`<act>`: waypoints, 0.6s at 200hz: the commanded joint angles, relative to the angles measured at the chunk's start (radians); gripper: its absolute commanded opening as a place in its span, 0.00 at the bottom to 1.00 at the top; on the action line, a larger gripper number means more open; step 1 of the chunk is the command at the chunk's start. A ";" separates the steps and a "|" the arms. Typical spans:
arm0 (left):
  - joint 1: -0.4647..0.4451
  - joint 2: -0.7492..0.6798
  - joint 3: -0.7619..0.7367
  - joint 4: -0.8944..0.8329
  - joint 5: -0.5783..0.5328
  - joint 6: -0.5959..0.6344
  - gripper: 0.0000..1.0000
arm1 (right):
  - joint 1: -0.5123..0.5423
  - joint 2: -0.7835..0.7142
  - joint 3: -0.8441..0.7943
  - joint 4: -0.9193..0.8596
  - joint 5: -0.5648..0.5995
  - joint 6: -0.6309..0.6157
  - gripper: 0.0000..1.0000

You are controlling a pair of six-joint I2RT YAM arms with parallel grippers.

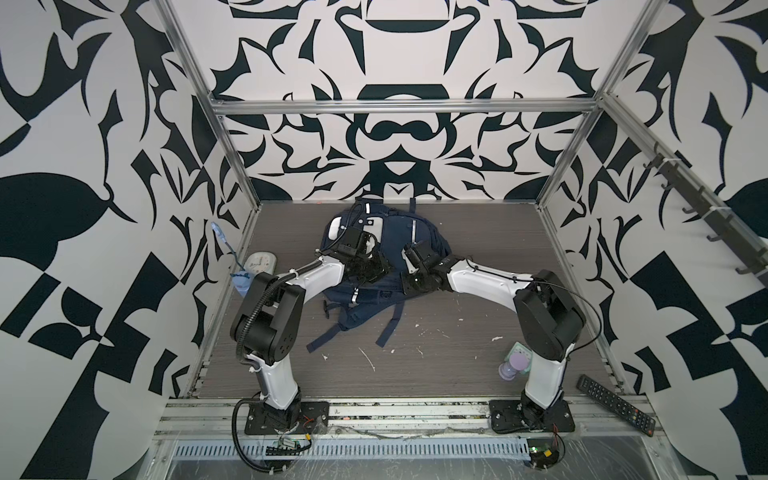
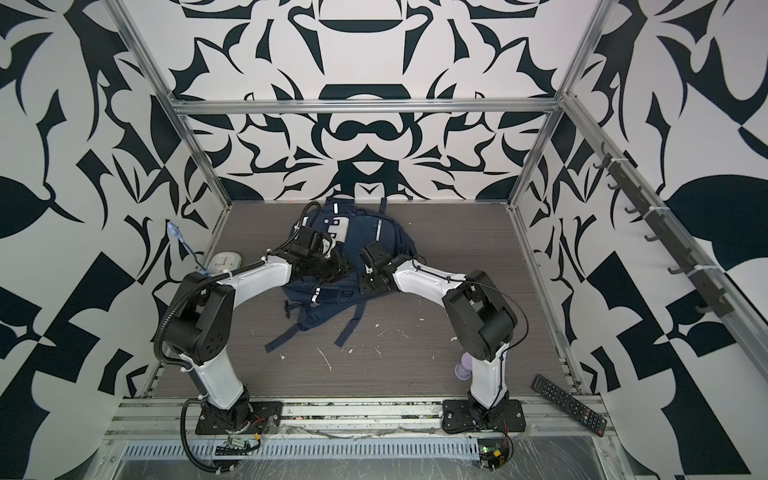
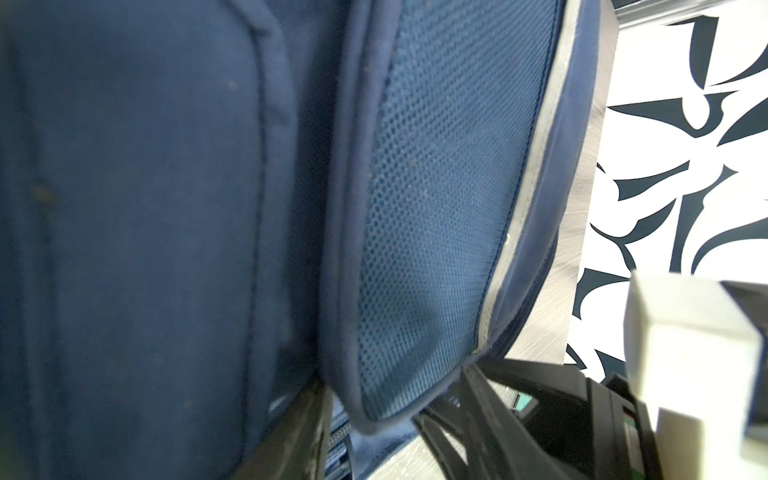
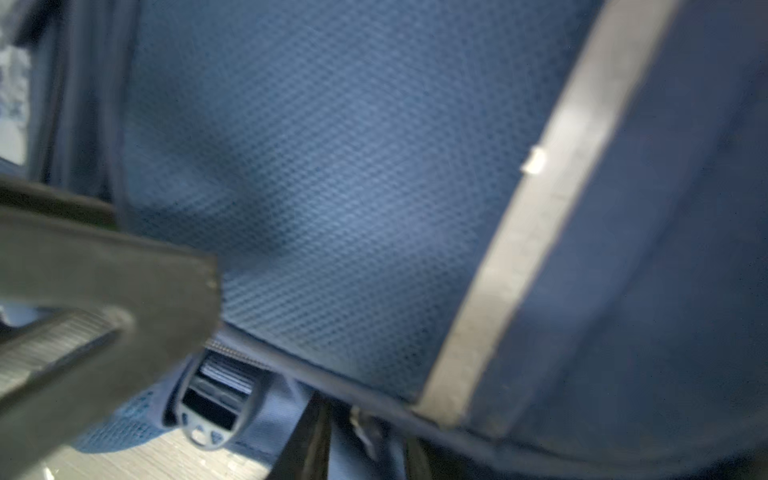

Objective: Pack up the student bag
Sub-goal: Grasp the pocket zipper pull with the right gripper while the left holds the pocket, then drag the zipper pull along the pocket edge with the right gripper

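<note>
The student bag (image 1: 390,237) (image 2: 361,245), navy with white reflective strips, lies flat at the back middle of the table, its straps trailing toward the front. Both arms reach over it. In the left wrist view my left gripper (image 3: 390,428) (image 1: 384,268) stands open, its jaws astride the hemmed corner of a blue mesh pocket (image 3: 432,216). My right gripper (image 4: 365,449) (image 1: 405,266) has its jaws a narrow way apart, with a pale zip pull (image 4: 359,419) between them. Blur hides whether they press on it. A grey-blue plastic strap buckle shows past the pocket's edge.
A white round clock (image 1: 261,263) and a blue object (image 1: 239,280) lie at the table's left edge. By the right arm's base stand a purple bottle (image 1: 509,370) and a mint green item (image 1: 521,353). A black remote (image 1: 615,405) rests at the front right.
</note>
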 commanded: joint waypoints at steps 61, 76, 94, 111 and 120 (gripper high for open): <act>0.010 0.070 0.033 0.010 0.018 0.004 0.43 | 0.019 -0.052 0.008 -0.044 0.029 -0.040 0.02; 0.012 0.085 0.048 0.005 0.018 0.008 0.38 | 0.021 -0.078 0.004 -0.056 0.033 -0.047 0.00; 0.018 0.097 0.067 -0.007 0.015 0.016 0.29 | 0.025 -0.111 -0.003 -0.074 0.037 -0.054 0.00; 0.031 0.096 0.078 -0.017 0.006 0.024 0.20 | 0.027 -0.140 -0.023 -0.082 0.028 -0.055 0.00; 0.037 0.091 0.084 -0.025 -0.001 0.032 0.16 | 0.029 -0.151 -0.034 -0.085 0.021 -0.055 0.00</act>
